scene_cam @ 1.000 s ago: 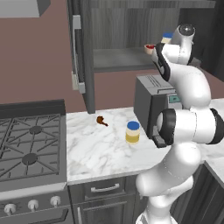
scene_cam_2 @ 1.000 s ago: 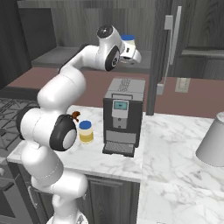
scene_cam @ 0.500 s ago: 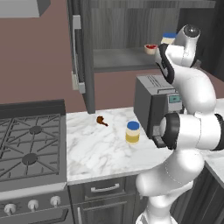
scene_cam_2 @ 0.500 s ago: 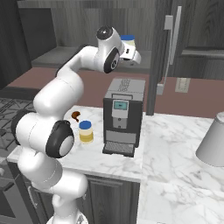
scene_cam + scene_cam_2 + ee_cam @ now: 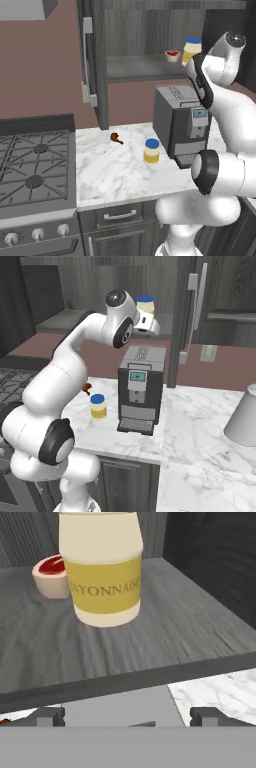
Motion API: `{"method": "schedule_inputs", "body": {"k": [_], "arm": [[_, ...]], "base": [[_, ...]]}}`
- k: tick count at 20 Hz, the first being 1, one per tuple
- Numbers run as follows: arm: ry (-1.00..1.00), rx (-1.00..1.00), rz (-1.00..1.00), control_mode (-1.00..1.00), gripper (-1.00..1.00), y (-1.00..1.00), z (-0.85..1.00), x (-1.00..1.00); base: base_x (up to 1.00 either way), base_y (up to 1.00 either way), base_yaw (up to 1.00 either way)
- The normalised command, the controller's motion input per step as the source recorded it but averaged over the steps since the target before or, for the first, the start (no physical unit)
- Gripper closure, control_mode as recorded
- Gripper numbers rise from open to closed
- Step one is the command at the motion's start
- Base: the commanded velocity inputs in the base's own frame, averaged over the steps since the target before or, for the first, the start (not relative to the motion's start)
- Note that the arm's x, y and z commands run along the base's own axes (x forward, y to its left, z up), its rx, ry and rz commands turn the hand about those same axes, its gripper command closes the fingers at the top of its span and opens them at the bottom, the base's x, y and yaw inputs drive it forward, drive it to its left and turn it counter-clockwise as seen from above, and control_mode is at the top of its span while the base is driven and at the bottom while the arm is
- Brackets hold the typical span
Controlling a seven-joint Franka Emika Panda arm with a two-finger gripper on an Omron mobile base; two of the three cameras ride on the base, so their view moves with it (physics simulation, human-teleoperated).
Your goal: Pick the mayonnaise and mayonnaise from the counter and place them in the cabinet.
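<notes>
Cream mayonnaise jar (image 5: 102,567) stands on cabinet shelf (image 5: 190,627) beside small bowl (image 5: 51,576); I see gripper (image 5: 127,716) spread wide, empty.

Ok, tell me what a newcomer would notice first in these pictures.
First, the mayonnaise jar standing upright on the cabinet shelf, beside a small white bowl with red filling. The hand sits just in front of the shelf edge, its fingers spread with nothing between them. Then the second mayonnaise jar on the marble counter, just left of the coffee machine.
</notes>
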Motion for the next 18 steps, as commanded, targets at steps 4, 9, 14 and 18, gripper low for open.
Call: {"method": "schedule_inputs", "body": {"k": [4,9,14,18], "arm": [[0.0,0.0,0.04,-1.0,-1.0,0.13,-0.06,-0.63],[0.0,0.0,0.05,-1.0,-1.0,0.29,-0.18,-0.6],[0.0,0.0,0.05,-1.0,-1.0,0.39,-0.28,-0.47],[0.0,0.0,0.05,-1.0,-1.0,0.39,-0.39,-0.36]], "base": [[0.0,0.0,0.0],[0.0,0.0,0.0],[0.0,0.0,0.0],[0.0,0.0,0.0]]}}
